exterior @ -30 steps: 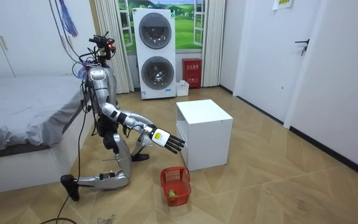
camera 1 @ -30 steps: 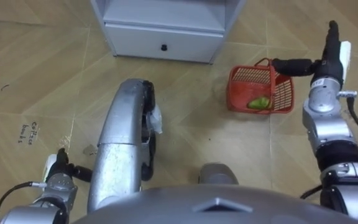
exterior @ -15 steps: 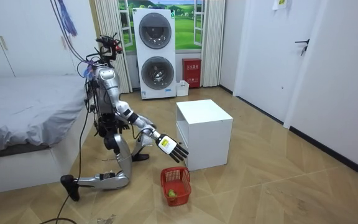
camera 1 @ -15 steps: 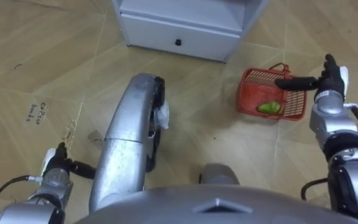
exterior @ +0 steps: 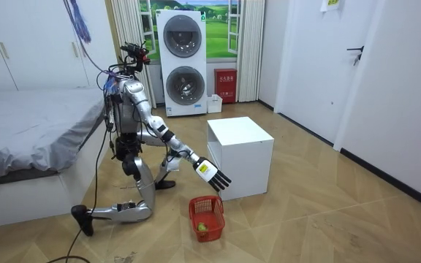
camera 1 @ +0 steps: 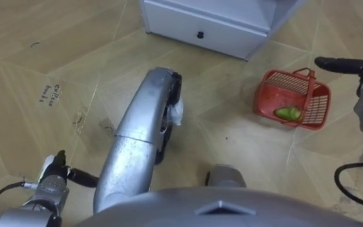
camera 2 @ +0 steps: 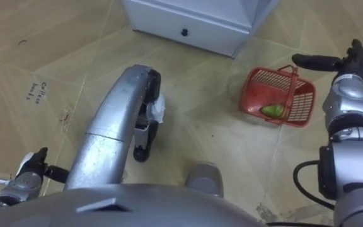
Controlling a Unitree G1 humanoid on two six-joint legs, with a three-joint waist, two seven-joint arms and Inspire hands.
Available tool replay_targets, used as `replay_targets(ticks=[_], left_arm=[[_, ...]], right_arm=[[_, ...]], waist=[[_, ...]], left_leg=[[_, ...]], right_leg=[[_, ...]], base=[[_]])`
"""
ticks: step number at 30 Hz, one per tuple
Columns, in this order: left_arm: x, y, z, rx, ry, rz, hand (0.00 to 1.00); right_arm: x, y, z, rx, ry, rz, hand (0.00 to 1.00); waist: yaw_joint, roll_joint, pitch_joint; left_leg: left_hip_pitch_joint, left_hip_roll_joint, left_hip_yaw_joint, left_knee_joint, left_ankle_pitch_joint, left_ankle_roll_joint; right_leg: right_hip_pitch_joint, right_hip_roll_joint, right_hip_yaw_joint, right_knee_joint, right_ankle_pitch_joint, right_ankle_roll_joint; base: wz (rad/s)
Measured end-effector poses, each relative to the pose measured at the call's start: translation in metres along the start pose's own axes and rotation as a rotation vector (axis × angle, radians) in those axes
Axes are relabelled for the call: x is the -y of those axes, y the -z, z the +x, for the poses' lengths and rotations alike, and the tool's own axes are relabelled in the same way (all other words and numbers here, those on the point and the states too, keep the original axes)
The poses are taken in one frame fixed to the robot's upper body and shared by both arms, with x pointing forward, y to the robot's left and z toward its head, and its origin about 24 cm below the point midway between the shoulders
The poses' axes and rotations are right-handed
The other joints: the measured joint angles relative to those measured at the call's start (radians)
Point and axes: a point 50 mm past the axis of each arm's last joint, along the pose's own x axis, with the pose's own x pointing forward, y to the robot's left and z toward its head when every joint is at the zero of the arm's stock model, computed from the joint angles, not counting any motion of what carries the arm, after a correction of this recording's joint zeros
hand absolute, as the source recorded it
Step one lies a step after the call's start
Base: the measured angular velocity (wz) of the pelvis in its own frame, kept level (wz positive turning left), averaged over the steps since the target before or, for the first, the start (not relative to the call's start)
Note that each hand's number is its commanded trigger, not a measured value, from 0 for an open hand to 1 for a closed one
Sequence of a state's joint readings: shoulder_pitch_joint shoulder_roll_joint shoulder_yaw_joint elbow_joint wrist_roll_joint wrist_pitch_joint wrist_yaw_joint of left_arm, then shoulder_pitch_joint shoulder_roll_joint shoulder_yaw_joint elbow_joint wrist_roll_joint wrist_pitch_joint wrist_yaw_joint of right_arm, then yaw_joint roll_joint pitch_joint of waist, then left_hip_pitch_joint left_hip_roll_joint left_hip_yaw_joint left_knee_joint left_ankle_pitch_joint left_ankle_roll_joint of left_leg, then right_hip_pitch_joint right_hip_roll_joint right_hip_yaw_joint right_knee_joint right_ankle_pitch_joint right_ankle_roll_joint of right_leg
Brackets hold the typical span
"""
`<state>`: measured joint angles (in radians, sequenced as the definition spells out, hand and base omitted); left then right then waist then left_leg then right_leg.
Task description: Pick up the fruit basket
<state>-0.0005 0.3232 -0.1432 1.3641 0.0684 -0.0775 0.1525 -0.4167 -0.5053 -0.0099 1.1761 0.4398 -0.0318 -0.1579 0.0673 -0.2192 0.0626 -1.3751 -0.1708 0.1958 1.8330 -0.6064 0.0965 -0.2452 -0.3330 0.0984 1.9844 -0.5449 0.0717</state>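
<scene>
The red fruit basket (camera 1: 321,108), a green fruit (camera 1: 287,113) inside, sits on the floor (camera 1: 244,148) near-right of the white cabinet (camera 1: 213,31); the right hand (camera 2: 350,63) hovers above it, fingers (camera 1: 336,63) straight, clear of the handle

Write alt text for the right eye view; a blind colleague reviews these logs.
A red basket holding a green fruit sits on the wooden floor near a white cabinet; the robot's open right hand hovers just right of it, not touching. The left hand shows at lower left.
</scene>
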Motion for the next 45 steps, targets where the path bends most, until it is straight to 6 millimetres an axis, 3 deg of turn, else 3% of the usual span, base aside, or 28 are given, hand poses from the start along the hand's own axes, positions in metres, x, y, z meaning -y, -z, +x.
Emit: replay_targets(ticks=[5, 7, 13, 17, 20, 34, 45], left_arm=[[-0.008, 0.009, -0.001, -0.022, -0.007, 0.022, 0.0], [-0.005, 0.014, -0.002, -0.03, 0.007, 0.035, 0.0], [0.0, 0.03, -0.006, -0.057, 0.033, 0.039, 0.0], [0.006, 0.026, -0.006, -0.042, 0.067, 0.034, 0.0], [0.009, 0.023, -0.006, -0.031, 0.085, 0.058, 0.0], [0.015, 0.021, -0.007, -0.028, 0.137, 0.088, 0.0], [0.018, 0.011, -0.006, 0.017, 0.156, 0.11, 0.0]], right_arm=[[0.011, 0.003, 0.001, -0.027, 0.016, -0.008, 0.0], [0.015, 0.005, 0.001, -0.043, 0.013, 0.004, 0.0], [0.022, 0.013, 0.001, -0.085, 0.018, -0.011, 0.0], [0.021, 0.015, 0.001, -0.093, -0.001, -0.036, 0.0], [0.019, 0.017, 0.0, -0.101, -0.013, -0.063, 0.0], [0.018, 0.025, -0.001, -0.131, -0.053, -0.107, 0.0], [0.015, 0.025, -0.001, -0.132, -0.087, -0.147, 0.0]], waist=[[0.019, 0.008, 0.0045], [0.023, 0.021, 0.0085], [0.023, 0.05, 0.0044], [0.02, 0.076, -0.0046], [0.02, 0.086, -0.004], [0.028, 0.097, -0.0038], [0.066, 0.104, -0.0018]], left_leg=[[-0.002, 0.0, 0.019, -0.013, 0.002, 0.003], [-0.005, 0.001, 0.022, -0.013, 0.002, 0.004], [-0.024, 0.011, 0.038, -0.024, 0.007, 0.001], [-0.031, 0.02, 0.043, -0.028, 0.011, 0.002], [-0.031, 0.02, 0.043, -0.03, 0.012, 0.0], [-0.033, 0.02, 0.042, -0.03, 0.013, -0.003], [-0.048, 0.021, 0.042, -0.035, 0.019, -0.005]], right_leg=[[-0.016, -0.021, 0.014, 0.002, 0.0, 0.0], [-0.021, -0.023, 0.02, 0.003, 0.0, 0.0], [-0.07, -0.033, 0.051, 0.018, -0.004, 0.005], [-0.086, -0.035, 0.055, 0.023, -0.008, 0.009], [-0.088, -0.035, 0.056, 0.025, -0.009, 0.01], [-0.093, -0.034, 0.056, 0.029, -0.009, 0.011], [-0.113, -0.034, 0.059, 0.036, -0.009, 0.012]], base=[[-0.02], [-0.03], [-0.06], [-0.03], [0.0], [0.0], [0.0]])
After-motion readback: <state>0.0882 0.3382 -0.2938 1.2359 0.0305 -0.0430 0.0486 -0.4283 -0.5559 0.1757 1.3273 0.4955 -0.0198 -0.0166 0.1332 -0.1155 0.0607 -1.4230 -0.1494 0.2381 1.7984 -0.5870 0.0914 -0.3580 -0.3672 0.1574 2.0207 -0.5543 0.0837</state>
